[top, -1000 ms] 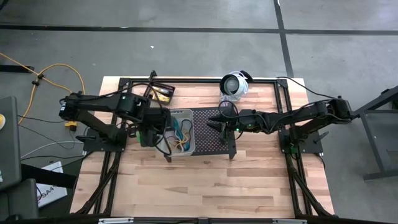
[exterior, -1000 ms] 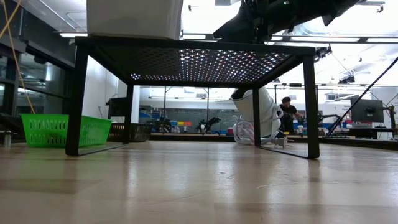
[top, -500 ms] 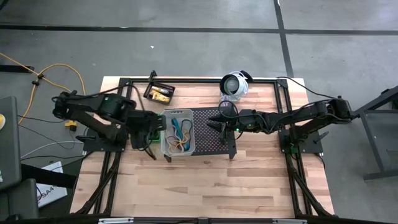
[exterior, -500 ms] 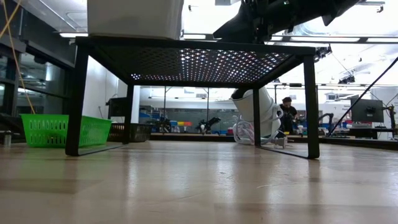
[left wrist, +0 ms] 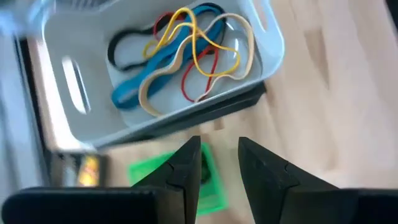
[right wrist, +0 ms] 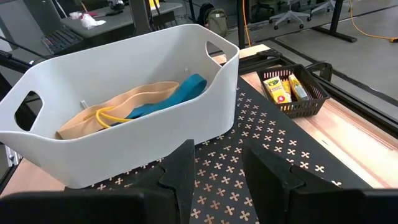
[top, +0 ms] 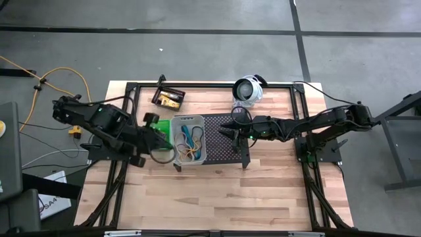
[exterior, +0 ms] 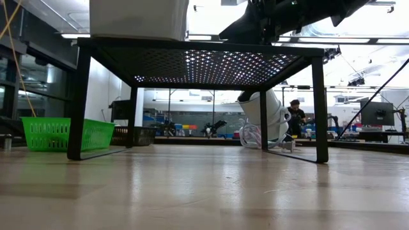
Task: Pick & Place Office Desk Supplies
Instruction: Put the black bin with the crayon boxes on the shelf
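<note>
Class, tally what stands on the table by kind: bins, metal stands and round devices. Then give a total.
Bins: 3 (white bin, green bin, black bin)
Metal stand: 1
Round device: 1
Total: 5

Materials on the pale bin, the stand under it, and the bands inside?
Bin: looks like molded plastic, smooth matte walls, cut-out handles. Stand: likely painted metal, thin black sheet punched with cross-shaped holes. Bands: probably rubber, thin limp loops lying tangled.
</note>
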`<state>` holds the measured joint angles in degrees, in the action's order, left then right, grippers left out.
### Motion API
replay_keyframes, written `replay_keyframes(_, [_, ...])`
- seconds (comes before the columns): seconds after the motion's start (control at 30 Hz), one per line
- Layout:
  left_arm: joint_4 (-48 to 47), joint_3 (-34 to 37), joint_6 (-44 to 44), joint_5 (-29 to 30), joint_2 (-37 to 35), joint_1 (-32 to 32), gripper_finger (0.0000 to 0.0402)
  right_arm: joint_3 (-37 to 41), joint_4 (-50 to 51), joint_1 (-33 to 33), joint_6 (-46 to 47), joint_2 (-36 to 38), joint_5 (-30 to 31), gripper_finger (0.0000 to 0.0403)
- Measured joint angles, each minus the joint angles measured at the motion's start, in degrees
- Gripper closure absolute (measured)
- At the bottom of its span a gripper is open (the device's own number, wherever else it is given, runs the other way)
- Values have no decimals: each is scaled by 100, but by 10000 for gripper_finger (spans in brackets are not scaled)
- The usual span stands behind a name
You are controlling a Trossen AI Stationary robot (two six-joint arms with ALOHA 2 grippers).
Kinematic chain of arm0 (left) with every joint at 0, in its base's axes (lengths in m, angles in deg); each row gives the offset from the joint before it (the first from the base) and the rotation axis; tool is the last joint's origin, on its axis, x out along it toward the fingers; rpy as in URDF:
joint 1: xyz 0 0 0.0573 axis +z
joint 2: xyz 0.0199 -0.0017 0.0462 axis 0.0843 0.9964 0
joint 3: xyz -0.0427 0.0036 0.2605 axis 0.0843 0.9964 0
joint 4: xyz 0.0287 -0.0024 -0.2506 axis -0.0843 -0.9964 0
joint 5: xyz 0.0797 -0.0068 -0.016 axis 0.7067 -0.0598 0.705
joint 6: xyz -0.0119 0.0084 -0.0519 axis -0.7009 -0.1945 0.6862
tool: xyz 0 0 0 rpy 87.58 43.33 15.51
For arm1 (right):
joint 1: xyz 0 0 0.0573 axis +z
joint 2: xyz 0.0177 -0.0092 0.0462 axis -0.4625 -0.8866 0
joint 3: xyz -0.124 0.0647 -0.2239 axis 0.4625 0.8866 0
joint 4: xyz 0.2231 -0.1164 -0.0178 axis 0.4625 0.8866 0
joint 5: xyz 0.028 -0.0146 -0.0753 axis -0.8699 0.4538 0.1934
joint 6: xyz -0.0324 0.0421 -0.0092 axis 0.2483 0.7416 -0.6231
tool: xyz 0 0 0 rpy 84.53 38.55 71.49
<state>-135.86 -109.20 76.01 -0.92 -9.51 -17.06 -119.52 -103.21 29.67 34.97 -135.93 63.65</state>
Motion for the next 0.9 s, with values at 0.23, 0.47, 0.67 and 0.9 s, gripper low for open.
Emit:
replay_keyframes(0.23, [-323, 0, 1422, 9, 8, -56, 302, 0, -1, 1, 1, 1, 0, 282])
replay_keyframes(0.47, [-622, 0, 2149, 327, 10, -24, 302, 0, -2, 1, 0, 2, 0, 282])
replay_keyframes(0.67, [-623, 0, 2363, 780, 8, 259, 302, 0, -1, 1, 1, 1, 0, 282])
replay_keyframes(0.9, [-619, 0, 3504, 1532, 9, 1352, 302, 0, 0, 1, 0, 2, 0, 282])
